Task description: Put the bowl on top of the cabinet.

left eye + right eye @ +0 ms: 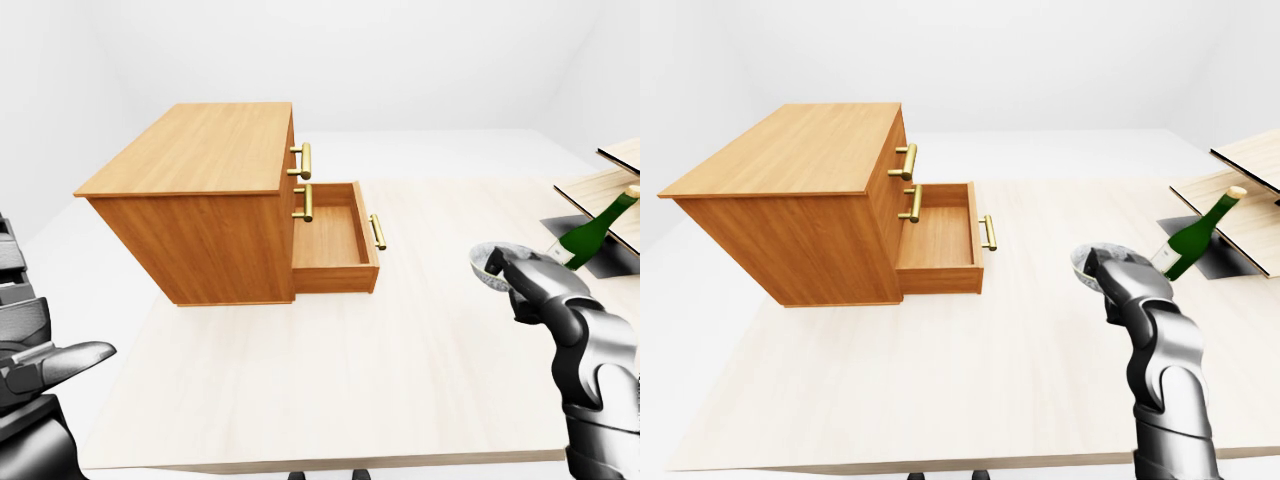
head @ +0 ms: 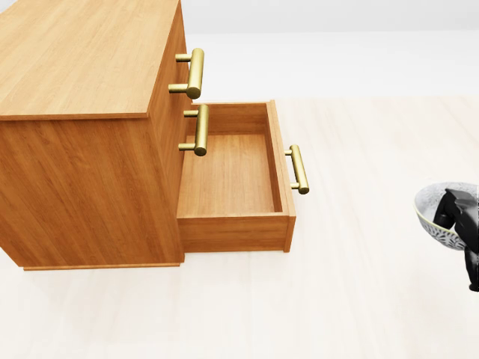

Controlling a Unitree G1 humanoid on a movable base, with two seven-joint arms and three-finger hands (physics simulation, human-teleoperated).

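The wooden cabinet (image 1: 200,150) stands on the table's left half, its flat top bare. Its lowest drawer (image 1: 332,240) is pulled open to the right and holds nothing; two brass handles sit above it. A patterned grey-white bowl (image 2: 428,206) hangs a little above the table at the right edge of the head view, well right of the drawer. My right hand (image 1: 508,270) is shut on the bowl's rim, dark fingers hooked over the edge. In the left-eye view my left hand (image 1: 60,362) rests low at the bottom left, open and holding nothing.
A green bottle (image 1: 590,232) leans on a dark tray at the right, close behind the bowl, beside a slanted wooden rack (image 1: 605,185). The pale table (image 1: 350,400) ends near the bottom of the eye views.
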